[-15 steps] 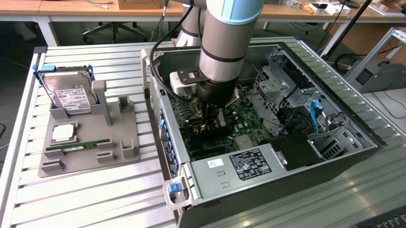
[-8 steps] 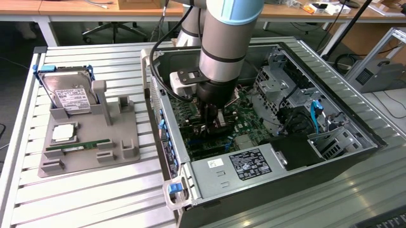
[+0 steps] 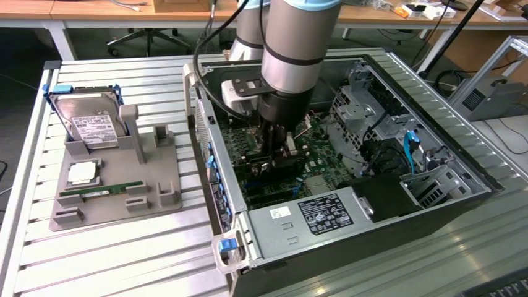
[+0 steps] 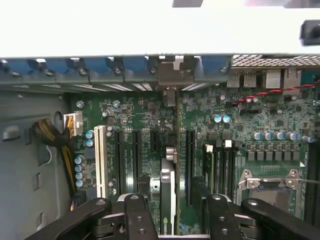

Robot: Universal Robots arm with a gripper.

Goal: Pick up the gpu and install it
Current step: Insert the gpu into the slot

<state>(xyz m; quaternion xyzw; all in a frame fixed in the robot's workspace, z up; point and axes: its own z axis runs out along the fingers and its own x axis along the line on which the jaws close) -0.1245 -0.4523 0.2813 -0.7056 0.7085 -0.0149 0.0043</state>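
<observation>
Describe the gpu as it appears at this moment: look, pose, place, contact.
The gpu stands on edge in a slot of the green motherboard inside the open computer case. It looks thin and dark, its silvery bracket meeting the case's rear wall. The hand straddles it with fingers spread, apparently not gripping.

The arm (image 3: pixel 290 59) is a thick round tube of grey metal, with a pale blue band at its upper joint and a thin black ring around the sleeve lower down. A black cable (image 3: pixel 200 46) loops down along the side that faces the exterior view's left. Below the tube sits a pale grey boxy block (image 3: pixel 244 94) with a dark panel on top, then a black cylindrical wrist. The gripper (image 4: pixel 173 216) is mostly black, built from jointed links with silvery metal parts between them, fastened with round silvery-grey screws; its fingers (image 4: pixel 136 216) are flat matte-black bars.
</observation>
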